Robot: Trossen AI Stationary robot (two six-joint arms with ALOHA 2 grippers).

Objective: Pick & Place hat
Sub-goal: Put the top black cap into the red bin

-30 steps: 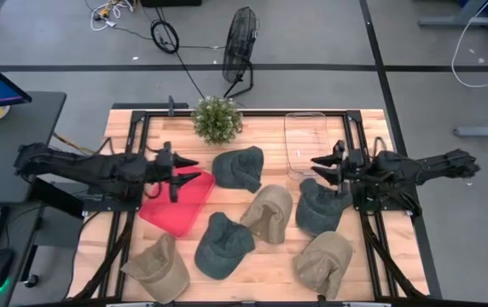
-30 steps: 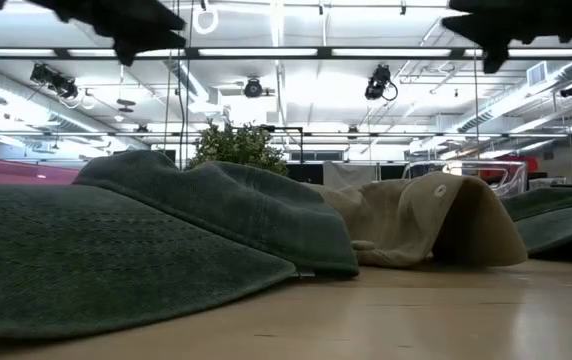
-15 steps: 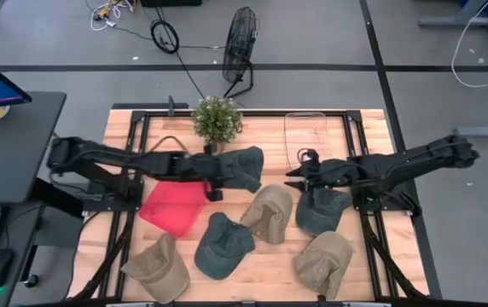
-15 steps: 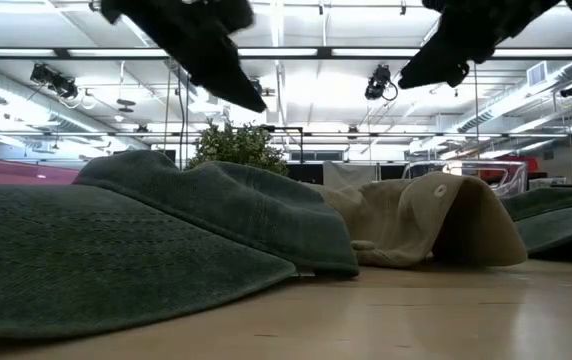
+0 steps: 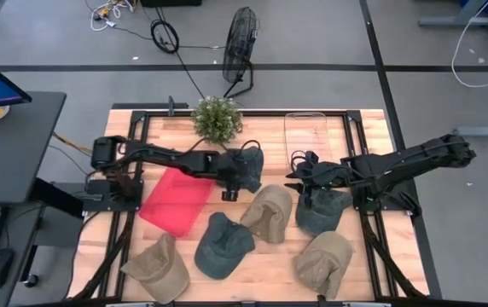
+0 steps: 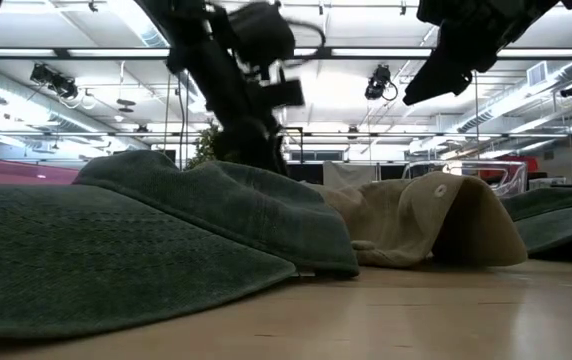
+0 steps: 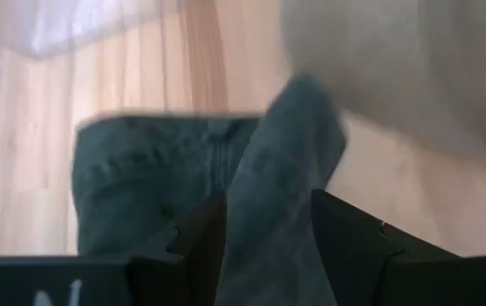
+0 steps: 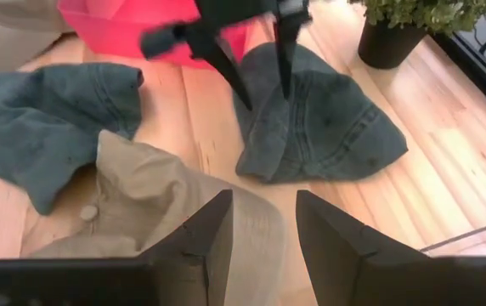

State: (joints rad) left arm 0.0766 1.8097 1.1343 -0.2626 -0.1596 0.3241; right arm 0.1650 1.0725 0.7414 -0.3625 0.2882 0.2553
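The dark green hat [image 5: 246, 162] lies on the table's far middle, next to the red bin [image 5: 176, 200]; it also shows as the hat [image 8: 319, 127] in the right wrist view. My left gripper [image 5: 229, 177] is open and reaches down onto that hat's near-left part, and shows from the front as the gripper [image 8: 264, 93]. A raised fold [image 7: 268, 170] stands between its fingers. My right gripper [image 5: 293, 179] is open. It hangs in the air above the tan hat [image 8: 158, 195], well clear of it in the low view [image 6: 421, 90]. My left gripper comes at the dark green hat from above, slanting in from the table's left. Its open fingers [image 7: 196, 242] stand on either side of the raised fold of cloth. Whether the pads touch the cloth I cannot tell. The hat lies flat on the table.
Several more hats lie around: a dark one [image 5: 321, 209] under the right arm, a dark one [image 5: 223, 246] and two tan ones [image 5: 157, 266] [image 5: 322, 263] near the front edge. A potted plant [image 5: 217, 118] and a clear container [image 5: 305, 141] stand at the far edge.
My left gripper has swung from above the red bin toward the table's right and come down onto the dark green hat. My right gripper has moved toward the table's left, from over the right-hand dark hat toward the tan hat, staying high. No hat has moved.
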